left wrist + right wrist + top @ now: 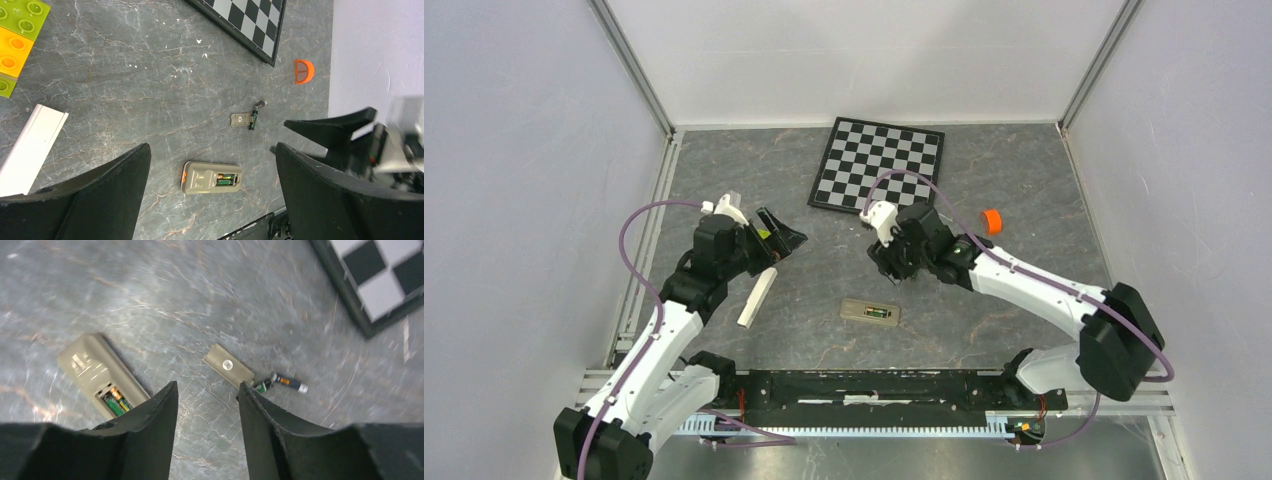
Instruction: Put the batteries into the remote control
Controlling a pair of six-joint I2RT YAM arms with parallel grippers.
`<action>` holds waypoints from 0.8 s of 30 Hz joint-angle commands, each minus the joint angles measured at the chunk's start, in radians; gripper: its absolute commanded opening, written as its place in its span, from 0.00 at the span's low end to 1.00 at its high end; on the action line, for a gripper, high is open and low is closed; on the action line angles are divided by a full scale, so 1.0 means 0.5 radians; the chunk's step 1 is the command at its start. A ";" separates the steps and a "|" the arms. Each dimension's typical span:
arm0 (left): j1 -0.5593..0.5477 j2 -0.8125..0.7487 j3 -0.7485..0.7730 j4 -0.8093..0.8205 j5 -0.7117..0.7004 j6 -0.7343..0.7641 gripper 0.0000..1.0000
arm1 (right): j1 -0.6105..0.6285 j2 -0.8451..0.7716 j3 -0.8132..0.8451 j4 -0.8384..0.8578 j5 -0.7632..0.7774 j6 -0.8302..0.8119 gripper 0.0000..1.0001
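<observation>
The remote control [870,312] lies back up on the grey table, in front of both arms. Its battery recess is uncovered and two green batteries [226,179] sit inside it. The small cover plate [228,365] lies apart from it, with a loose dark battery [289,382] beside it and another [261,386] partly hidden by a finger. My right gripper [207,386] hovers open and empty over the bare table between remote control [100,372] and plate. My left gripper [212,147] hangs wide open above the table, holding nothing.
A chessboard [879,165] lies at the back. An orange cap [992,221] sits to its right. A long cream block [757,297] rests under the left arm, with coloured toy bricks [15,40] beyond it. White walls close in three sides.
</observation>
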 commanded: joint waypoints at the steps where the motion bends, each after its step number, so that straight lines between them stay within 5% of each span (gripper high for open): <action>1: 0.010 -0.004 0.043 0.103 0.067 0.073 0.95 | 0.001 0.182 0.059 -0.089 0.468 0.684 0.49; 6: 0.010 0.014 -0.007 0.248 0.213 0.029 0.86 | 0.001 0.343 0.075 -0.145 0.711 0.916 0.37; 24: 0.010 0.039 -0.049 0.310 0.267 0.026 0.78 | 0.001 0.591 0.141 -0.065 0.850 0.938 0.27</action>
